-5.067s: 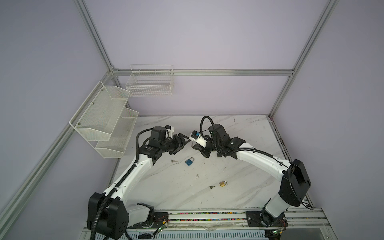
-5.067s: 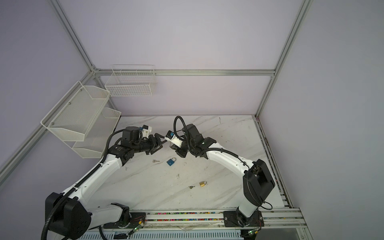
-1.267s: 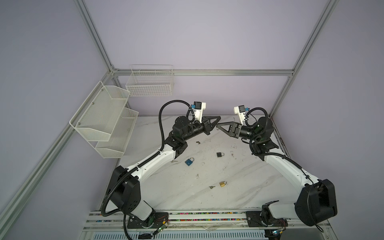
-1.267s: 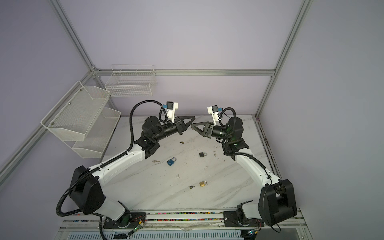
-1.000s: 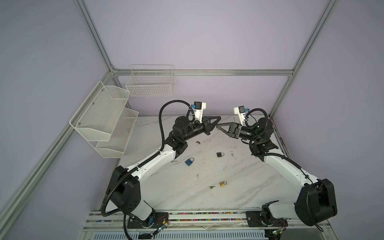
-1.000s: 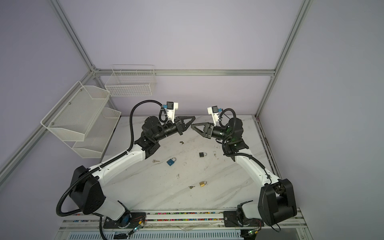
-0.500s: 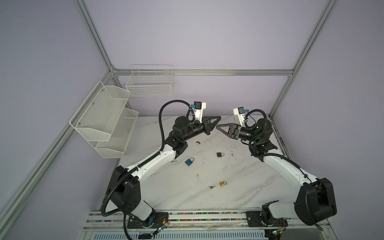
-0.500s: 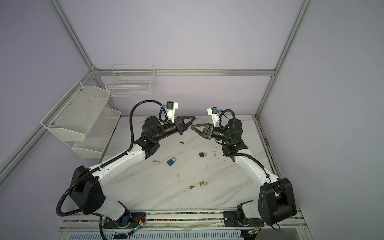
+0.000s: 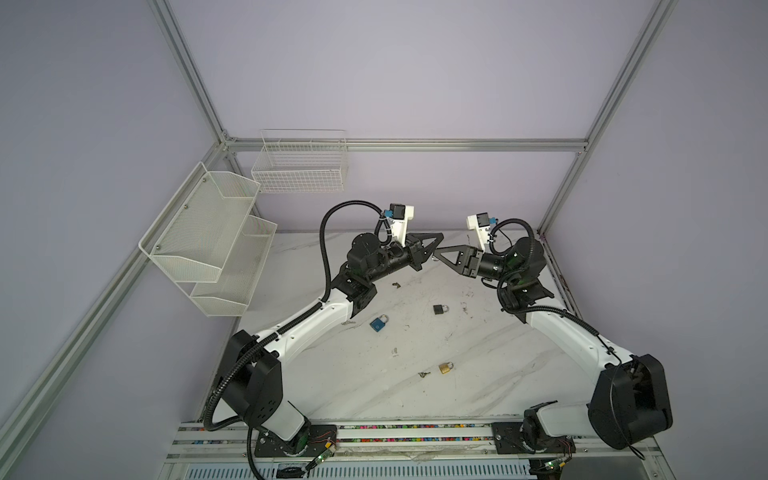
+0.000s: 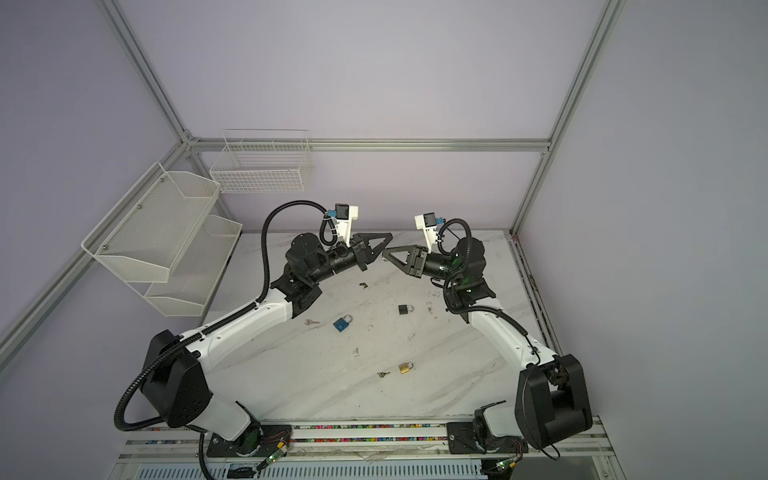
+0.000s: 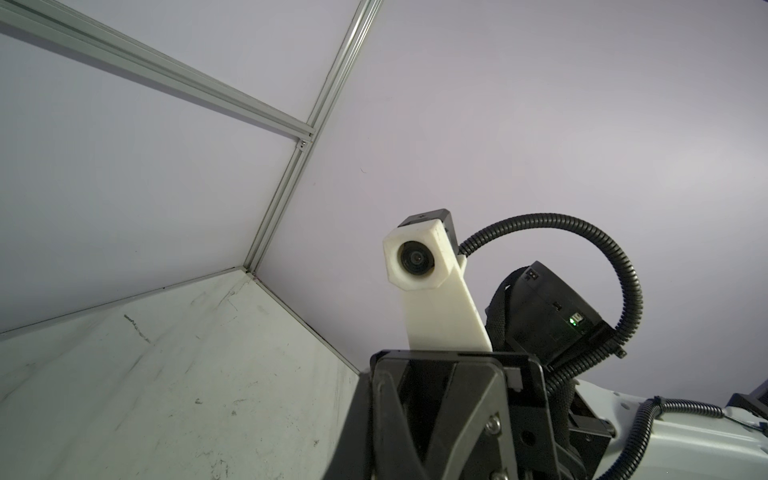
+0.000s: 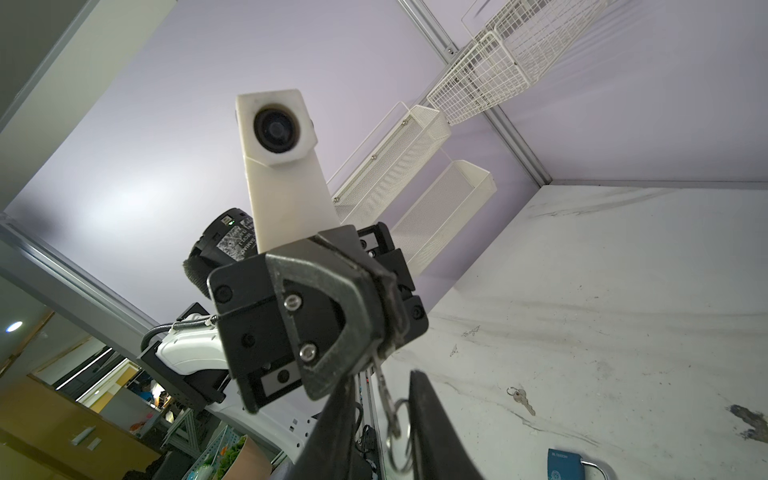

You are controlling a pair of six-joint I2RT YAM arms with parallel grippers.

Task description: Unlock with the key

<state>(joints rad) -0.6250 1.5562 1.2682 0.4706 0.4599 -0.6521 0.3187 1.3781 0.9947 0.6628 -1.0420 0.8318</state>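
My left gripper (image 9: 433,248) is raised above the back of the table and shut on a small silver key (image 12: 383,390), whose ring (image 12: 400,432) hangs below it. The right gripper (image 9: 438,253) faces it tip to tip, open. Its two black fingers (image 12: 428,428) stand on either side of the key and ring. Three padlocks lie on the marble table (image 9: 478,374), none of them held: a blue one (image 9: 378,324), a black one (image 9: 439,309) and a brass one (image 9: 445,367).
Loose keys lie on the table: one at the back (image 10: 364,285), one beside the brass padlock (image 10: 382,374), and a silver one (image 10: 311,322) left of the blue padlock. White mesh shelves (image 9: 208,245) and a wire basket (image 9: 299,166) hang on the left and back walls.
Five seconds ago both grippers were low over the blue padlock; now they are raised at the back. Over the last second the right gripper has edged towards the left one and its jaws have narrowed a little.
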